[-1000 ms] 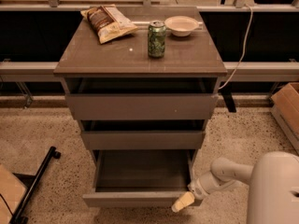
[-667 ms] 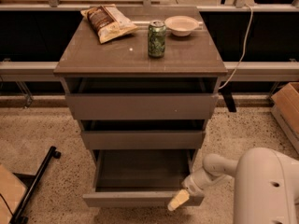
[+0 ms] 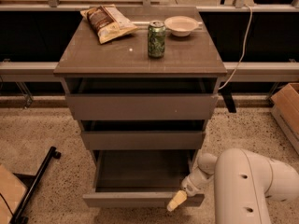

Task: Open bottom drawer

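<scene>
Bottom drawer (image 3: 135, 199), low centre of frame, sits pulled out. Its front faces the btm edge, long axis L-R. The right part of the front is hidden behind the gripper (image 3: 176, 201), which is against the panel. Can't tell its grip. Arm (image 3: 247, 185) is cut off btm right.

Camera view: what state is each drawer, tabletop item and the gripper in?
Bottom drawer: pulled out, inside showing.
Middle drawer: mostly in.
Top drawer: mostly in.
Soda can: upright on the cabinet top.
Bowl: upright.
Chip bag: lying flat.
Gripper: at bottom drawer's front, right end.
</scene>
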